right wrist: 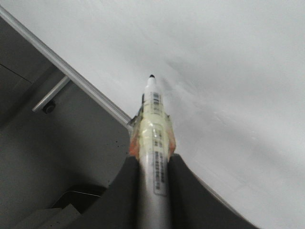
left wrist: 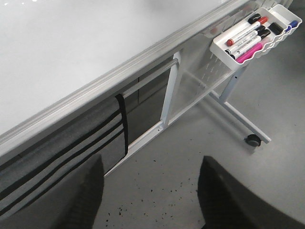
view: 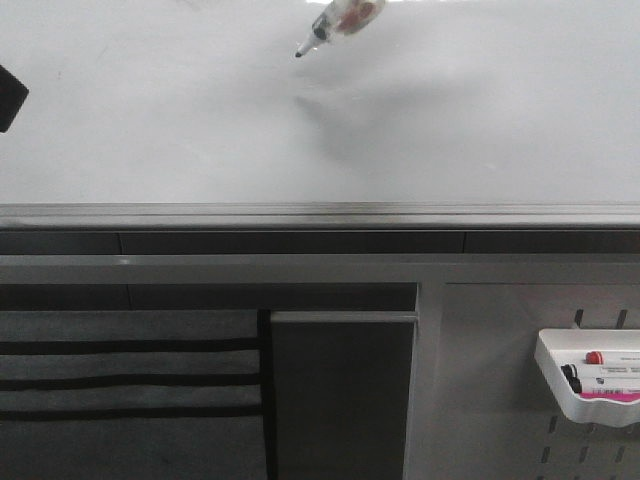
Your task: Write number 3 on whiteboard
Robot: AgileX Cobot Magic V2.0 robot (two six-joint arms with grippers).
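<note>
Nearest, white tray (view: 590, 392) of markers hung on perforated panel (view: 480, 380). Left fingers (left wrist: 76, 200) held apart, nothing gripped. Beyond grey rail, whiteboard (view: 150, 120) seen glossy, unmarked. Right fingers (right wrist: 183, 191) clamped on marker (right wrist: 155, 138), black tip close to board; contact not discernible.

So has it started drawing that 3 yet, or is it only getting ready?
Only getting ready. Done: the right claw grips an uncapped black marker. In hand: its tip points at the whiteboard; contact cannot be told. Left: the whole digit, since no ink shows. The left claw hangs open, empty.
</note>
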